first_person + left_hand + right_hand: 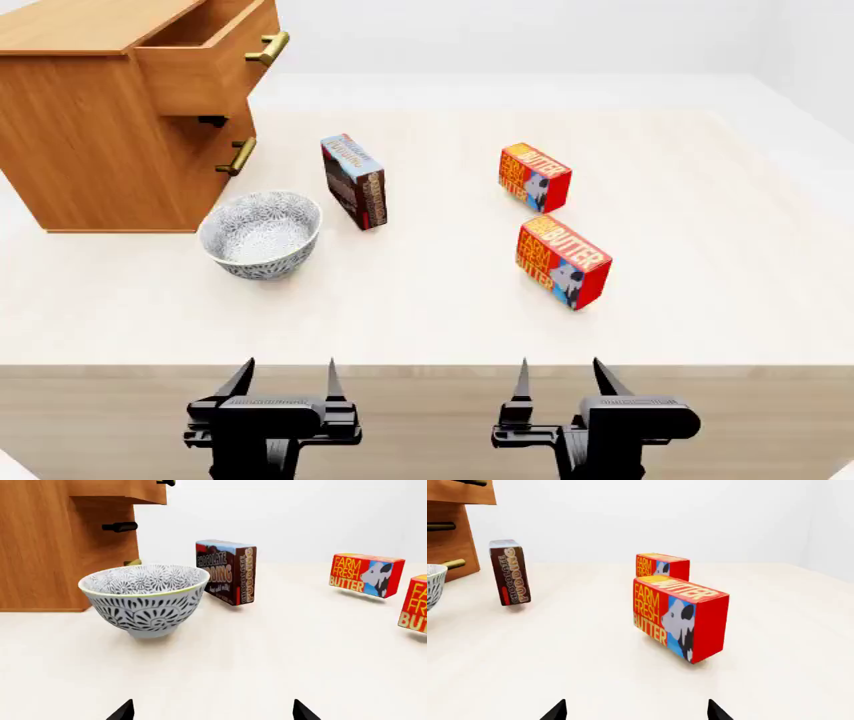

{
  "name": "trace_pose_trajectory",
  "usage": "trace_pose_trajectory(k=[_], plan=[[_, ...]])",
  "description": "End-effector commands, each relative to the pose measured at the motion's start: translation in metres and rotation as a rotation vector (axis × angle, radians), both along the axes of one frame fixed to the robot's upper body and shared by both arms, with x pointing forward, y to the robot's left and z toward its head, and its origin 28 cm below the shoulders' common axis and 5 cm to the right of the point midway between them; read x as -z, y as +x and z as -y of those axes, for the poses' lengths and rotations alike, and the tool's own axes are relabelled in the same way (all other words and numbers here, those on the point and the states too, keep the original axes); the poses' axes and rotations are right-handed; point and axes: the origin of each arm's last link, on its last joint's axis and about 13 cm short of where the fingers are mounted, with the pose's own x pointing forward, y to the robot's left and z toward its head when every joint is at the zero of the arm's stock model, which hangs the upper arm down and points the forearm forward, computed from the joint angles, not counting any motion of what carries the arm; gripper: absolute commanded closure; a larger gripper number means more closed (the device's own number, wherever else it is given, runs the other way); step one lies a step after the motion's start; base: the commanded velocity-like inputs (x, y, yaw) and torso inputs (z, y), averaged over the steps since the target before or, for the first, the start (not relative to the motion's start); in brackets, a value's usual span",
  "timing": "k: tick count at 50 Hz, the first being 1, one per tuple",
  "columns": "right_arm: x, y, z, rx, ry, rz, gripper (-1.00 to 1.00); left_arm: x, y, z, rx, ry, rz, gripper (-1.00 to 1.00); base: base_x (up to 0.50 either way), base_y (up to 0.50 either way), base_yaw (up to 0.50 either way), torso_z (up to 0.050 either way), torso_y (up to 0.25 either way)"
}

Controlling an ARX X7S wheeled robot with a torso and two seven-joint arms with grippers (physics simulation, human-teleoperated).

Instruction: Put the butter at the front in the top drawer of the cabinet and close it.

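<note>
Nothing was moved yet: the front butter point(562, 263) lay on the bench point(427, 300), well apart from the already open top drawer point(214, 55), while the left gripper point(284, 381) and right gripper point(559, 380) hung spread and empty.

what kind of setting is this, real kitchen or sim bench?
Likely a simulated tabletop test scene, not a real kitchen: a bare pale table against blank white surroundings, with a small wooden cabinet, a patterned bowl and grocery boxes such as the front butter.
</note>
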Motion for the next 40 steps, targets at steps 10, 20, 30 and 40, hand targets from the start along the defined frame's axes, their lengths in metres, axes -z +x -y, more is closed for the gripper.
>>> trace_pose_trajectory(k=[10,20,30,40], plan=[[0.001,0.001,-0.001,0.008,-0.003,-0.028,-1.00,-0.002,-0.002,0.001,0.040,-0.012,0.017,-1.00,0.00,0.00,0.00,0.007,0.000],[-0.015,0.014,0.003,0.038,0.014,-0.065,-1.00,-0.026,0.004,0.001,0.067,-0.006,0.034,-1.00,0.00,0.00,0.00,0.050,0.000],[-0.066,0.035,0.009,0.027,-0.006,-0.011,-1.00,-0.078,0.018,-0.002,0.094,0.004,0.065,-1.00,0.00,0.00,0.00,0.050,0.000],[-0.147,0.077,0.021,0.009,-0.074,0.053,-1.00,-0.165,0.060,-0.018,0.102,0.044,0.147,-1.00,0.00,0.00,0.00,0.050,0.000]])
